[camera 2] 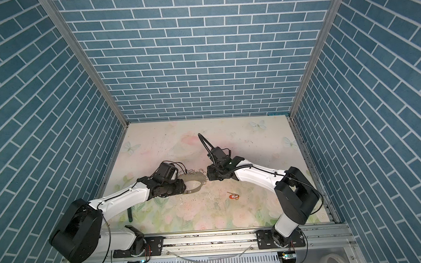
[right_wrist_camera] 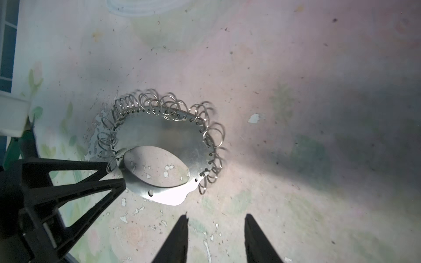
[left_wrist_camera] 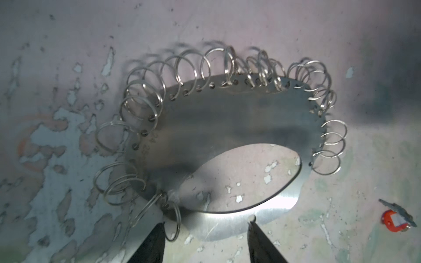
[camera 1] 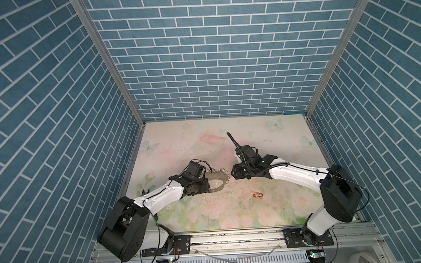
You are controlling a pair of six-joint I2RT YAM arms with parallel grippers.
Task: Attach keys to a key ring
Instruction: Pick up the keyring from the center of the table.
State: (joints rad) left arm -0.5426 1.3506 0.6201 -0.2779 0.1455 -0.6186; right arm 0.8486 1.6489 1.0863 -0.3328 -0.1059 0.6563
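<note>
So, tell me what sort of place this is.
Probably a robot test cell: a left arm and a right arm bolted to an aluminium rail, printed blue-brick panels in metal framing on three sides, and a scuffed floral tabletop.

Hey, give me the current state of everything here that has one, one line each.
key ring: fringed with split rings, nothing else attached.
key tag: lying loose on the table, unattached.
left end effector: jaws apart astride the key ring's plain edge, grip unclear.
right end effector: open, empty, near the key ring.
</note>
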